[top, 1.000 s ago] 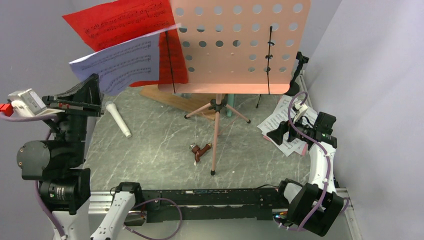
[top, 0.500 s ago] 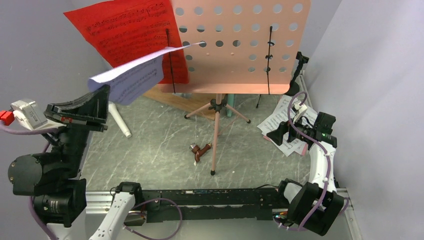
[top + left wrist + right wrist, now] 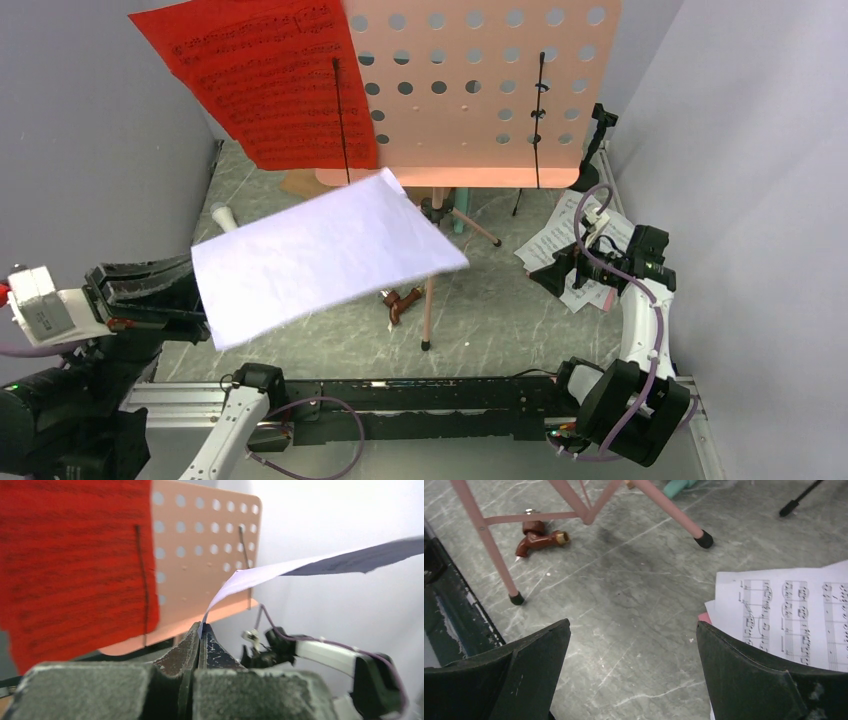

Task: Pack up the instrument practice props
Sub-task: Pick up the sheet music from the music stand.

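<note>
Packing at an early stage. Clamped shut on the edge of one white page (image 3: 320, 255): left gripper (image 3: 200, 636), sheet lifted off the table and fanning out ahead of the fingertips. Yet to clear: red page (image 3: 260, 80) on the pink music desk (image 3: 480, 90) further ahead, white microphone (image 3: 222, 215). Spread wide, holding nothing: right gripper (image 3: 633, 630), loose sheet-music pages (image 3: 784, 620) just beside one finger. No container identifiable. Mint microphone (image 3: 679, 486) cut off at the frame edge.

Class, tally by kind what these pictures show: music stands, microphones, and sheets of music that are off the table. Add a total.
Music stands: 1 (pink stand)
Microphones: 2 (white microphone, mint microphone)
Sheets off the table: 2 (red sheet, white sheet)
Total: 5
</note>
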`<state>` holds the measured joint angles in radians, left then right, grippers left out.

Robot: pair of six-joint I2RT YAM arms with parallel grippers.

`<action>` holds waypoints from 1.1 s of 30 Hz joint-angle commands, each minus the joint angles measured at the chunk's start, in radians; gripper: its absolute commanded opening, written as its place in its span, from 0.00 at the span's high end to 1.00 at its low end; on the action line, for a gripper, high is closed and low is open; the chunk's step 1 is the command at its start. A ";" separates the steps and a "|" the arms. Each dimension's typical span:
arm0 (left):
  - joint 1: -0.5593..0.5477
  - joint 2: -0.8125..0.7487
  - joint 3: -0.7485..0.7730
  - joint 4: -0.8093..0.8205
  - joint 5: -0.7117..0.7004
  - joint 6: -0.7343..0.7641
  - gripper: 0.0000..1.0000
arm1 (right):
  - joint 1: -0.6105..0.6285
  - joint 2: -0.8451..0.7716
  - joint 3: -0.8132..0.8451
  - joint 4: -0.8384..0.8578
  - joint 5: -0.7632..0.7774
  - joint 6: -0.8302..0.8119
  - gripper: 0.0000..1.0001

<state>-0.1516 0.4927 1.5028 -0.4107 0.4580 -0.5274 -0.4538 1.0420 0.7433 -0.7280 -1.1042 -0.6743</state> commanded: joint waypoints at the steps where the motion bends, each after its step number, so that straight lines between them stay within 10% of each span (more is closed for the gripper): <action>1: -0.014 0.029 -0.089 0.046 0.234 -0.141 1.00 | 0.008 0.001 0.056 -0.134 -0.131 -0.183 0.00; 14: 0.137 -0.030 -0.493 0.298 0.515 -0.440 1.00 | 0.041 -0.001 0.078 -0.651 -0.300 -0.828 0.00; 33: 0.066 -0.037 -0.733 0.305 0.540 -0.462 1.00 | 0.094 -0.002 0.056 -0.628 -0.343 -0.828 0.00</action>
<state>-0.0479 0.4301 0.7929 -0.0803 0.8944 -0.9668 -0.3664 1.0439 0.7868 -1.3464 -1.3888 -1.4429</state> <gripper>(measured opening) 0.009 0.994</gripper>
